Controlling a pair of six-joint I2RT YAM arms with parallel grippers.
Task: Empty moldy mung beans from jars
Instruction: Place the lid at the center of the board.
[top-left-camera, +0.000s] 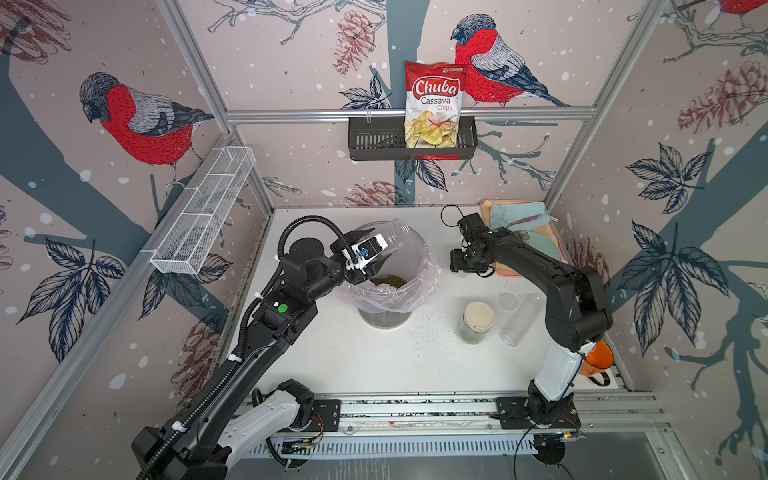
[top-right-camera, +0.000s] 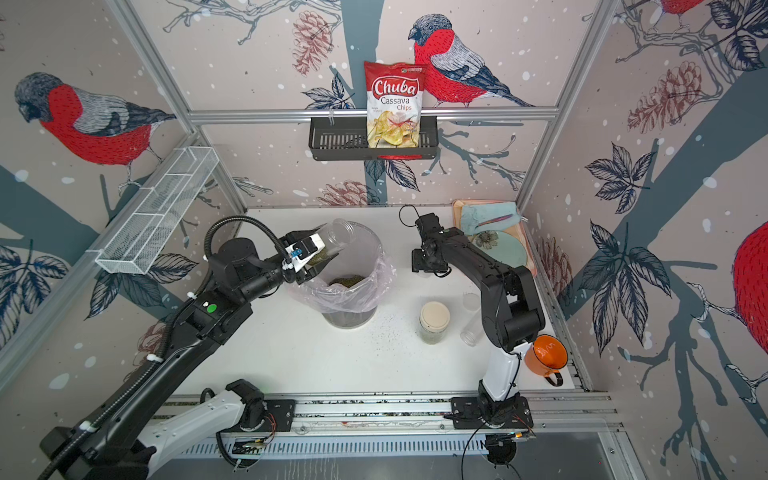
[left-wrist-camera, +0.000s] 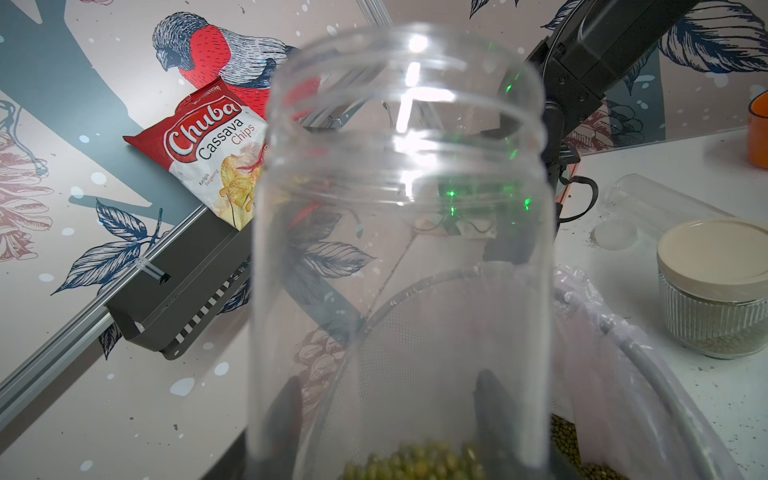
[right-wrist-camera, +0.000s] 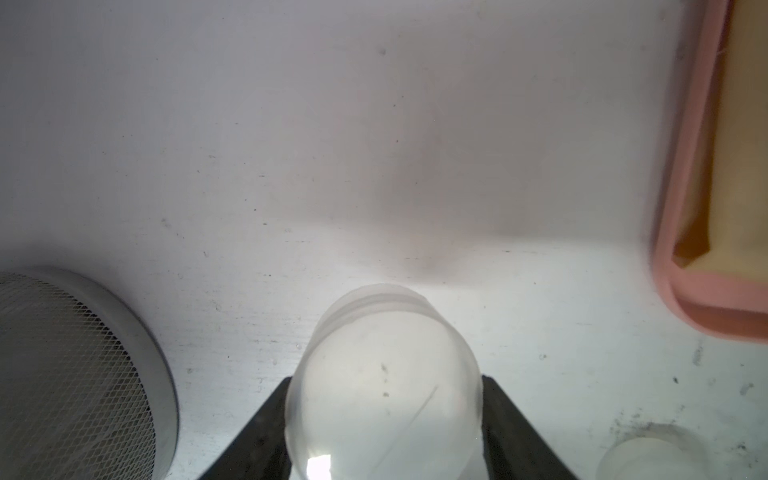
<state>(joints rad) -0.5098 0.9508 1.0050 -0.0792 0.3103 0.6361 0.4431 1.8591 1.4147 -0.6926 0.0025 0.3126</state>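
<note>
White tabletop below; left gripper clamps the jar by its base above the bin; the jar's long axis seems to slant mouth-up, away from the fingers, so the mung beans sit at the base; pouring likely needs the mouth tipped down; right gripper pinches a translucent lid near the table.

Tabletop: white, dark specks scattered beside the bin.
Bin: pink-lined, upright.
Cream-lidded jar: upright, near the bin.
Tube jar: on its side, past that jar from the bin; small clear cap alongside.
Pink tray: well apart from the bin.
Orange mug: farthest from the bin.
</note>
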